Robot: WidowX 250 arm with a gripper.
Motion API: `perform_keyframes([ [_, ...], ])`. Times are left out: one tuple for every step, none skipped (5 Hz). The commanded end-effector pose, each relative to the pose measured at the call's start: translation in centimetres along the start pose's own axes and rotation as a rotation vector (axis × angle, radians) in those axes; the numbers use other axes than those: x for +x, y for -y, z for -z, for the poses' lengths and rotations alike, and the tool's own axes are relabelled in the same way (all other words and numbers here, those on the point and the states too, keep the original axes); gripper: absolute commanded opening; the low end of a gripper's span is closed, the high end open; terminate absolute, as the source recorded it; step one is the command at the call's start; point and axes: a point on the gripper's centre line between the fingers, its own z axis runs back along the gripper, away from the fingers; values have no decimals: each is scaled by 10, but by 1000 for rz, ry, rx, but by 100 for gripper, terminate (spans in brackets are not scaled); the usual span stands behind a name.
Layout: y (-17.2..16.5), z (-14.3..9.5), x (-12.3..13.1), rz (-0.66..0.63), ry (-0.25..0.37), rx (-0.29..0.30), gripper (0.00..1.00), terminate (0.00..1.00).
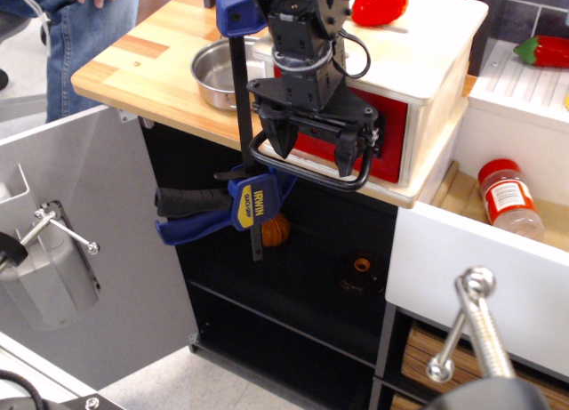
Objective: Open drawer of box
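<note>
Red-fronted drawer (391,125) shut in pale plywood box (418,68), empty spread-fingered hand (313,152) above its black loop handle (307,174).

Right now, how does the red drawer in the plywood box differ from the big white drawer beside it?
The red drawer looks shut in the plywood box; the white drawer stands pulled out, showing a jar. The red drawer has a black loop handle; the white drawer shows none.

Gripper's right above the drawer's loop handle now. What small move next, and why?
Probably ease straight down a little, then close. The gripper is open, its fingers spread along the front bar of the black loop handle without gripping it, and the red drawer looks flush with the plywood box. Pulling now would likely slip off.
</note>
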Motion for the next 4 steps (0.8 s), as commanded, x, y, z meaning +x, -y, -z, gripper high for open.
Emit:
perform_keyframes([
  [4, -5, -18, 23, -38, 18, 100, 0],
  [0, -6, -43, 48, -71, 10, 100, 0],
  [-1, -12, -68, 73, -73, -15, 100, 0],
  [2, -21, -105, 91, -116, -29, 100, 0],
])
